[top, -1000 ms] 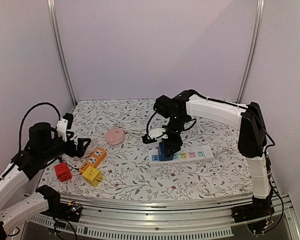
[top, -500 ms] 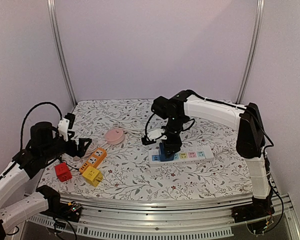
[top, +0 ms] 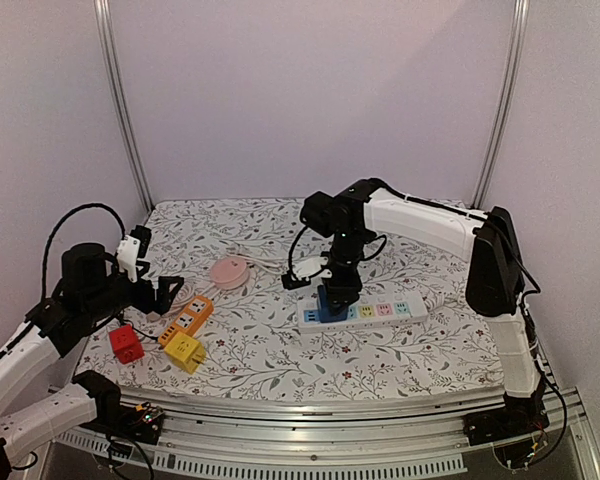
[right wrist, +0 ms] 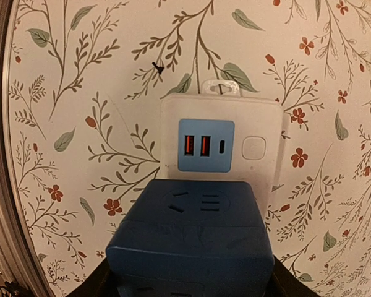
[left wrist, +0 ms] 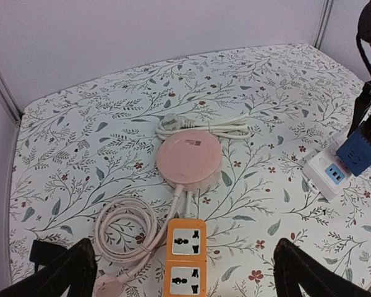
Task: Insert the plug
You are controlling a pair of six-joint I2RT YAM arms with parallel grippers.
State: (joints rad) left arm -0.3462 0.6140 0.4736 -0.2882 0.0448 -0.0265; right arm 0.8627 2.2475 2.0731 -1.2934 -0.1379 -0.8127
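Currently pinching blue plug cube (right wrist: 191,241) in right gripper (top: 339,287), directly under its fingers, over end of white power strip (right wrist: 263,127), just right of 2 red USB ports. Cannot tell whether seated. Elsewhere, holding left gripper (top: 165,293) spread wide and empty, orange socket strip (left wrist: 185,257) just ahead, pink round hub (left wrist: 188,159) farther ahead.

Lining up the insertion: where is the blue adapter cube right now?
The blue adapter cube is right of centre in the top view, held by the right gripper at the left end of the white power strip, beside its USB panel.
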